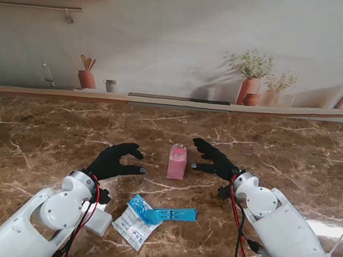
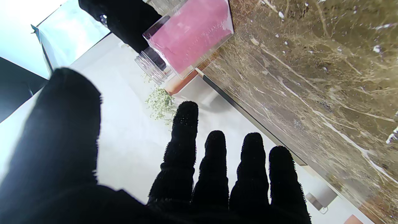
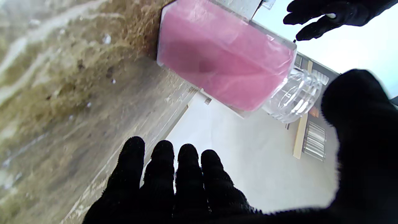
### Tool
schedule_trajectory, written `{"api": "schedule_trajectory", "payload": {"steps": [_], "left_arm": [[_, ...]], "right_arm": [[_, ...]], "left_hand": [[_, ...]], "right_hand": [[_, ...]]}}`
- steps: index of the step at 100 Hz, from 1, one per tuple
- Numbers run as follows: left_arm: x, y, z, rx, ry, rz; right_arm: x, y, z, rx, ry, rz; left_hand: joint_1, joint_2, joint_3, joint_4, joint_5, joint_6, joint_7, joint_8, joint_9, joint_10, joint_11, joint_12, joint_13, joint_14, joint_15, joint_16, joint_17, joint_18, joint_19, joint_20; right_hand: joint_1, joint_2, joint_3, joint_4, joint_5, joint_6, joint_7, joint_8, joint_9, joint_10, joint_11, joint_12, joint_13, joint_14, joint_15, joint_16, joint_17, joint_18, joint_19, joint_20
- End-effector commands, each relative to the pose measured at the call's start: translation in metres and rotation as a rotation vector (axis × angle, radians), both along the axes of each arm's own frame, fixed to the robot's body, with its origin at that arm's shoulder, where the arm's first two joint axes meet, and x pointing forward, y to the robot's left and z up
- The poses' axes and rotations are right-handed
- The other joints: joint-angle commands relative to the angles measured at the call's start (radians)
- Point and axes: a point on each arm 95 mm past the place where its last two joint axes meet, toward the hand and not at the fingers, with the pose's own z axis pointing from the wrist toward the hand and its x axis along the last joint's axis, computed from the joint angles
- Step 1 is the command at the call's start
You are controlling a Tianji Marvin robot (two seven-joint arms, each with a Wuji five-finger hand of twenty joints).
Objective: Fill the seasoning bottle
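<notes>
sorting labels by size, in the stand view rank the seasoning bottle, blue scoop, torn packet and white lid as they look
1. blue scoop, longest, though thin
2. torn packet, similar in area, so those two are close
3. seasoning bottle, farther from me, so it may look smaller than it is
4. white lid, partly hidden by the left arm

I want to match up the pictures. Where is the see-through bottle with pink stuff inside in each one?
Stand view: the clear square bottle filled with pink powder stands upright mid-table, between the two black-gloved hands.
Left wrist view: it sits at the picture's top, beyond the fingertips.
Right wrist view: it fills the upper middle.
Shared landmark: the brown marble tabletop it stands on.
</notes>
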Motion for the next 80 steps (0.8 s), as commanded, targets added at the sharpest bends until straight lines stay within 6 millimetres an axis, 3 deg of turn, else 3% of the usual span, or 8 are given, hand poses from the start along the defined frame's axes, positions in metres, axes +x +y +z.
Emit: {"api": "schedule_trajectory", "payload": {"steps": [1,19,29,41,43,48,62,80], "left_arm": [[-0.002,0.001,0.000,-0.003,0.007,0.014],[-0.002,0.005,0.003,0.002,0.006,0.029],[-0.002,0.007,0.005,0.018,0.001,0.029],[-0.002,0.008,0.005,0.018,0.004,0.027],[-0.003,0.008,0.005,0.020,0.005,0.026],[-0.003,0.008,0.005,0.023,0.007,0.023],[-0.004,0.009,0.004,0.031,0.012,0.021],[-0.005,0.011,0.006,0.037,0.008,0.029]], "right_arm": [[-0.001,0.010,-0.007,0.001,0.024,0.024],[0.003,0.020,-0.016,0.018,0.052,0.059],[0.005,0.024,-0.020,0.023,0.067,0.075],[0.006,0.029,-0.023,0.034,0.088,0.099],[0.006,0.030,-0.024,0.035,0.091,0.103],[0.007,0.031,-0.025,0.041,0.098,0.111],[0.007,0.035,-0.028,0.063,0.126,0.138],[0.008,0.041,-0.032,0.078,0.148,0.167]], "left_hand": [[0.031,0.040,-0.091,0.041,-0.027,0.012,-0.471,-0.015,-0.035,-0.013,-0.015,-0.016,-0.048,-0.051,-0.023,-0.023,-0.017,-0.044,-0.044,-0.013],[0.036,0.045,-0.098,0.043,-0.022,0.010,-0.468,-0.013,-0.034,-0.015,-0.015,-0.016,-0.050,-0.056,-0.026,-0.023,-0.017,-0.048,-0.057,-0.018],[0.037,0.047,-0.100,0.044,-0.018,0.009,-0.465,-0.010,-0.031,-0.017,-0.015,-0.016,-0.048,-0.058,-0.027,-0.023,-0.015,-0.052,-0.064,-0.020],[0.039,0.048,-0.102,0.045,-0.012,0.006,-0.460,-0.007,-0.029,-0.018,-0.015,-0.016,-0.048,-0.060,-0.027,-0.023,-0.014,-0.052,-0.068,-0.019],[0.039,0.047,-0.102,0.045,-0.012,0.006,-0.459,-0.007,-0.029,-0.018,-0.015,-0.016,-0.048,-0.060,-0.027,-0.023,-0.014,-0.052,-0.069,-0.019],[0.043,0.045,-0.102,0.045,-0.010,0.006,-0.458,-0.006,-0.029,-0.016,-0.015,-0.016,-0.049,-0.059,-0.028,-0.023,-0.013,-0.052,-0.069,-0.019],[0.043,0.045,-0.103,0.045,-0.005,0.005,-0.454,-0.003,-0.026,-0.017,-0.013,-0.015,-0.048,-0.060,-0.028,-0.023,-0.013,-0.052,-0.070,-0.017],[0.046,0.042,-0.103,0.044,0.002,0.006,-0.448,0.001,-0.022,-0.015,-0.012,-0.014,-0.045,-0.058,-0.026,-0.021,-0.012,-0.057,-0.071,-0.015]], "right_hand": [[0.019,0.001,-0.024,-0.035,-0.049,0.010,-0.029,0.008,-0.026,-0.009,0.003,-0.023,-0.009,-0.026,-0.002,-0.022,-0.006,-0.037,-0.002,-0.021],[0.040,0.004,-0.042,-0.038,-0.033,0.007,-0.080,-0.007,-0.024,-0.009,0.008,-0.022,-0.006,-0.023,-0.002,-0.019,-0.009,-0.031,-0.002,-0.020],[0.052,0.004,-0.051,-0.038,-0.031,-0.004,-0.096,-0.044,-0.015,-0.011,0.035,0.007,0.008,-0.003,0.021,0.009,-0.019,0.005,0.024,0.008],[0.061,0.005,-0.056,-0.040,-0.025,-0.016,-0.107,-0.121,-0.022,-0.013,0.064,0.057,0.002,0.006,0.034,0.044,-0.039,0.015,0.027,0.040],[0.064,0.005,-0.059,-0.039,-0.020,-0.019,-0.101,-0.184,-0.019,-0.015,0.065,0.084,0.007,0.008,0.034,0.062,-0.040,0.018,0.019,0.064],[0.063,0.006,-0.060,-0.040,-0.019,-0.025,-0.097,-0.215,-0.026,-0.017,0.112,0.133,0.003,0.014,0.070,0.098,-0.044,0.024,0.017,0.083],[0.076,0.005,-0.066,-0.043,-0.019,-0.083,-0.094,-0.229,-0.085,-0.005,0.152,0.202,-0.096,0.022,0.073,0.129,-0.098,0.028,0.002,0.110],[0.100,0.003,-0.077,-0.046,-0.023,-0.139,-0.078,-0.196,-0.103,0.009,0.072,0.208,-0.179,0.029,0.085,0.139,-0.139,0.029,-0.007,0.153]]}}
